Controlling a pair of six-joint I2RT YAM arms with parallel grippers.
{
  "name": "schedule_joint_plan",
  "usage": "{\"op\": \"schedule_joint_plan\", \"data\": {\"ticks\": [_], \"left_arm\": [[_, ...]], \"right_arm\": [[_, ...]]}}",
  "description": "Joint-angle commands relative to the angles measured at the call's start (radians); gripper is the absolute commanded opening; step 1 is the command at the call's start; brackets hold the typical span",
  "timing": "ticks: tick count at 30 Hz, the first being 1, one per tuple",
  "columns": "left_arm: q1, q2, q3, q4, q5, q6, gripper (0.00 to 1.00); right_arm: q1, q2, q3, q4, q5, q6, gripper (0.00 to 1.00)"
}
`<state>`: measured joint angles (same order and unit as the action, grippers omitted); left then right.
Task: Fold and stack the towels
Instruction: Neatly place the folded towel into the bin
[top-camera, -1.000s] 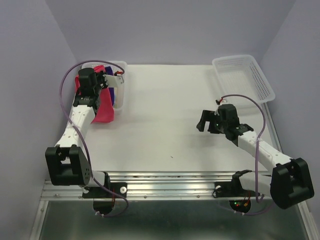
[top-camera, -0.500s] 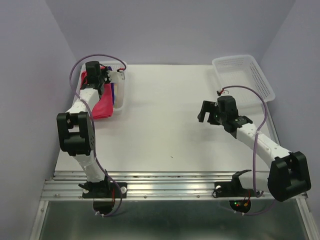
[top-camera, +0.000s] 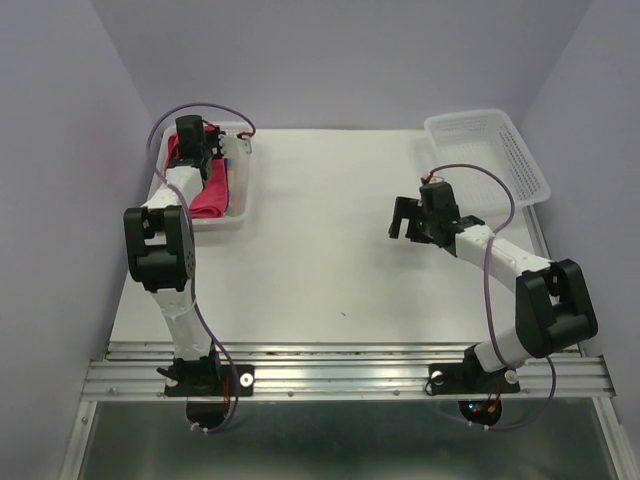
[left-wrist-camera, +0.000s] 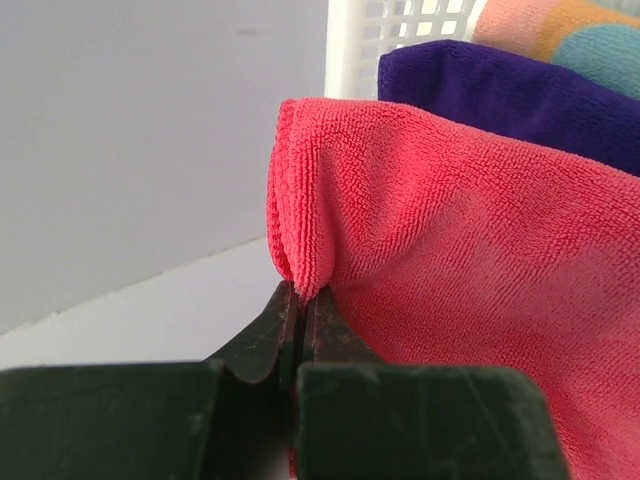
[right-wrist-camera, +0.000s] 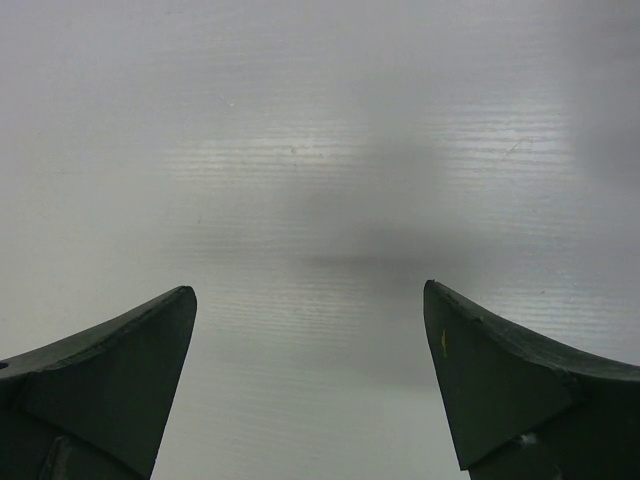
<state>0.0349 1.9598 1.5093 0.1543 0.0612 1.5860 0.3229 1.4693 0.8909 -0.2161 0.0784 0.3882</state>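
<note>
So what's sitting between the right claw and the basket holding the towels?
Nothing. The overhead view shows only bare white table between the right gripper and that basket.

The hot pink towel (left-wrist-camera: 450, 250), folded edge pinched, lies beside the purple towel (left-wrist-camera: 520, 100) and striped towel (left-wrist-camera: 575, 30) in the basket (left-wrist-camera: 360, 40).

table (top-camera: 330, 250): white, fills centre of frame
upper left: white perforated basket (top-camera: 238, 198) on table
upper right: second white basket (top-camera: 480, 140) on table
</note>
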Motion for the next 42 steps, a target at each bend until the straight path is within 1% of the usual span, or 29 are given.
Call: {"op": "schedule_joint_plan", "data": {"ticks": [1,8,15,16,17,18,19,20,23,28,30,34,35,36,37,38,40,41,42], "left_arm": [[0.008,0.013,0.078,0.039,0.022,0.028,0.0],[0.008,0.068,0.123,0.033,0.02,0.022,0.0],[0.008,0.129,0.19,0.028,-0.03,-0.004,0.0],[0.007,0.14,0.206,0.028,-0.041,-0.032,0.05],[0.005,0.148,0.219,0.028,-0.053,-0.043,0.15],[0.002,0.158,0.236,0.024,-0.087,-0.047,0.4],[-0.001,0.162,0.238,0.022,-0.099,-0.049,0.61],[-0.004,0.16,0.227,0.024,-0.115,-0.044,0.99],[-0.006,0.137,0.207,0.024,-0.118,-0.043,0.99],[-0.007,0.082,0.216,0.053,-0.107,-0.148,0.99],[-0.013,0.031,0.218,0.071,-0.092,-0.197,0.99],[-0.03,-0.087,0.206,0.123,-0.067,-0.417,0.99],[-0.033,-0.145,0.206,0.139,-0.02,-0.56,0.99],[-0.032,-0.174,0.207,0.143,-0.015,-0.636,0.99],[-0.032,-0.235,0.204,0.152,-0.02,-0.735,0.99],[-0.033,-0.268,0.206,0.151,-0.018,-0.923,0.99],[-0.032,-0.356,0.193,0.137,0.003,-1.157,0.99],[-0.067,-0.384,0.187,0.108,-0.012,-1.357,0.99],[-0.075,-0.413,0.164,0.07,-0.039,-1.462,0.99]], "right_arm": [[0.007,0.017,0.078,0.049,-0.003,-0.002,1.0],[0.007,0.031,0.086,0.055,-0.005,0.003,1.0],[0.007,0.045,0.098,0.052,-0.003,0.005,1.0],[0.007,0.048,0.098,0.053,-0.005,0.006,1.0],[0.007,0.049,0.1,0.054,-0.008,0.005,1.0],[0.008,0.054,0.102,0.052,-0.012,0.006,1.0],[0.007,0.056,0.103,0.05,-0.017,0.008,1.0],[0.007,0.057,0.105,0.049,-0.023,0.008,1.0],[0.005,0.052,0.106,0.043,-0.029,0.008,1.0],[0.007,0.031,0.105,0.038,-0.072,-0.002,1.0],[0.007,0.02,0.109,0.029,-0.104,-0.008,1.0],[0.007,-0.03,0.092,0.04,-0.103,0.02,1.0],[0.008,-0.046,0.088,0.041,-0.097,0.023,1.0],[0.007,-0.085,0.076,0.046,-0.085,0.026,1.0],[0.007,-0.105,0.066,0.046,-0.08,0.037,1.0],[0.007,-0.128,0.057,0.046,-0.037,0.047,1.0],[0.007,-0.182,0.034,0.028,0.043,0.08,1.0],[0.007,-0.199,0.028,0.002,0.084,0.09,1.0],[0.007,-0.214,0.02,-0.011,0.096,0.1,1.0]]}}
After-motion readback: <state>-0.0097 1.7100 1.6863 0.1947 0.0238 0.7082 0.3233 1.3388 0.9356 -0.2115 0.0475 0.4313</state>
